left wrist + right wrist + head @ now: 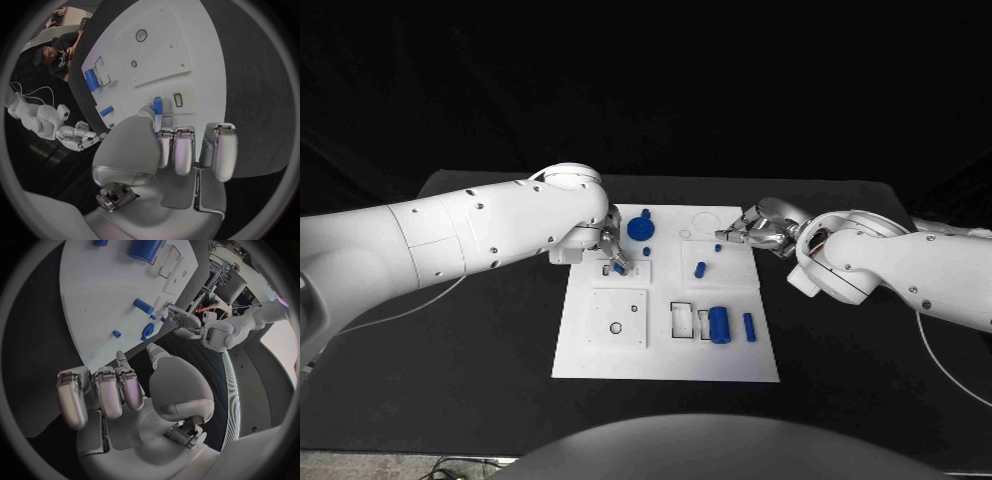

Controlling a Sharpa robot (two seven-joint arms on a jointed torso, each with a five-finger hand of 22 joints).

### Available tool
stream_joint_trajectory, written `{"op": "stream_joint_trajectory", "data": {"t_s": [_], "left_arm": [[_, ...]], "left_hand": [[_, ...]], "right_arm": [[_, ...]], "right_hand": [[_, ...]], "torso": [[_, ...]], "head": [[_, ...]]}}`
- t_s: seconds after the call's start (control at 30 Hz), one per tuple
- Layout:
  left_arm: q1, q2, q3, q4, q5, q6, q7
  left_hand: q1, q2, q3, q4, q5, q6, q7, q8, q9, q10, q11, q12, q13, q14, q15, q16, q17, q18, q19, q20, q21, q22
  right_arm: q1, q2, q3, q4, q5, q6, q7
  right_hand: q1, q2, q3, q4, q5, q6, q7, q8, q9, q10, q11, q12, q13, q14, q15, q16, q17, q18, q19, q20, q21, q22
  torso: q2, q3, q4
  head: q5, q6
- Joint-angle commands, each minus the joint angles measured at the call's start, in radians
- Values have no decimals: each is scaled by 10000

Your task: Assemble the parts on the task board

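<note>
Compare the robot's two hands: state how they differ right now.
The left hand pinches a small blue part at its fingertips; the right hand holds nothing. The left hand is over the task board, near a small rectangular slot; the right hand sits at the board's far right edge. Both are silver and on white arms.

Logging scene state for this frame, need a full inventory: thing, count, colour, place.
task board: one, white, middle of the black table.
table: one, black, under the board.
round part: one, blue, far end of board.
cylinder part: one, blue, near-right area of board, beside a rectangular slot.
bar part: one, blue, right of the cylinder.
small parts: three, blue, two mid-right and one far-middle of board.
held part: one, blue, pinched in left hand over a slot.
left hand: silver, over board's far-left area.
right hand: silver, at board's far-right edge, holds nothing visible.
</note>
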Motion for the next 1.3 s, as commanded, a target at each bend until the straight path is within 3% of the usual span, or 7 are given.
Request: {"op": "stream_joint_trajectory", "data": {"t_s": [0.03,1.3], "left_arm": [[-4,31,1,3,-71,123,-13],[-52,88,-1,-18,-9,73,-36]], "left_hand": [[-31,61,44,4,-44,249,-166,26,6,1109,-23,-38,2611,1042,-8,26,2631,-75,1034,71,24,2634],[-242,29,66,-9,-118,254,-154,-46,-7,1109,-2,-38,2611,1042,25,26,2631,-75,1034,66,24,2634]], "right_arm": [[-6,14,-1,7,-96,104,26],[-6,-6,-1,20,-96,161,2]], "right_hand": [[44,42,-45,-16,65,1,37,34,15,1038,65,39,2632,1043,67,41,2627,-68,1047,63,45,2635],[54,39,-56,-25,78,-6,44,35,15,1038,74,39,2632,1043,78,41,2627,-68,1047,80,45,2635]], "torso": [[-5,-4,-6],[1,-2,-5]], "head": [[8,1],[19,-57]]}}
